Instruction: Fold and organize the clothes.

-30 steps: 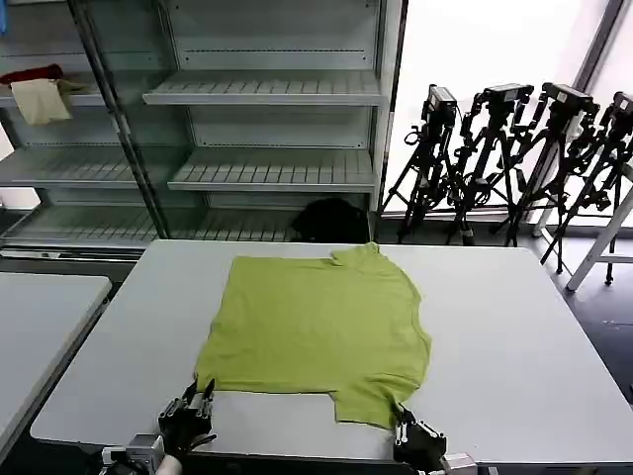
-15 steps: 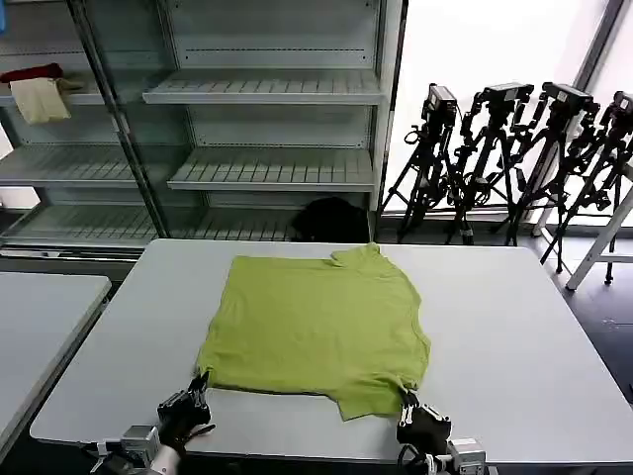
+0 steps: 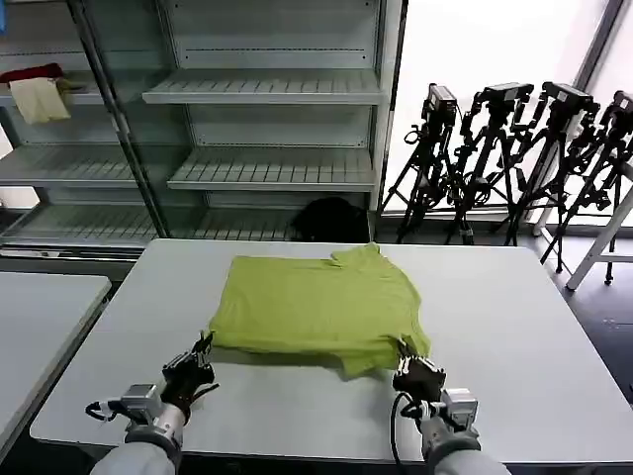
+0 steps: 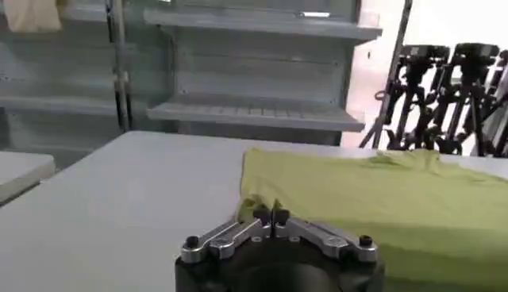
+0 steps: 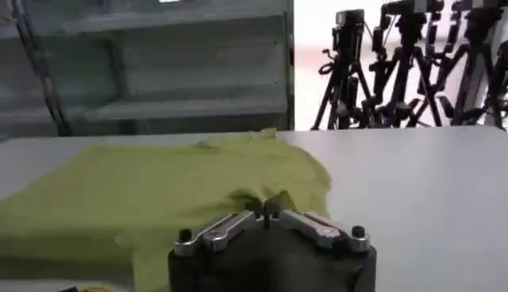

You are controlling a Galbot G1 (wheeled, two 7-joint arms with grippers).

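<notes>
A pale desk (image 3: 495,327) stands before grey shelving (image 3: 267,94) and tripods (image 3: 514,148) — the lime T-shirt (image 3: 316,307) lies on it; left tool (image 3: 203,348) and right tool (image 3: 403,348) each pinch closed on its near hem, raising it.

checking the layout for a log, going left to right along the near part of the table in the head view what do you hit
left gripper, shut on the near left corner of the T-shirt → lime-green T-shirt lying on the table → right gripper, shut on the shirt's near right corner
</notes>
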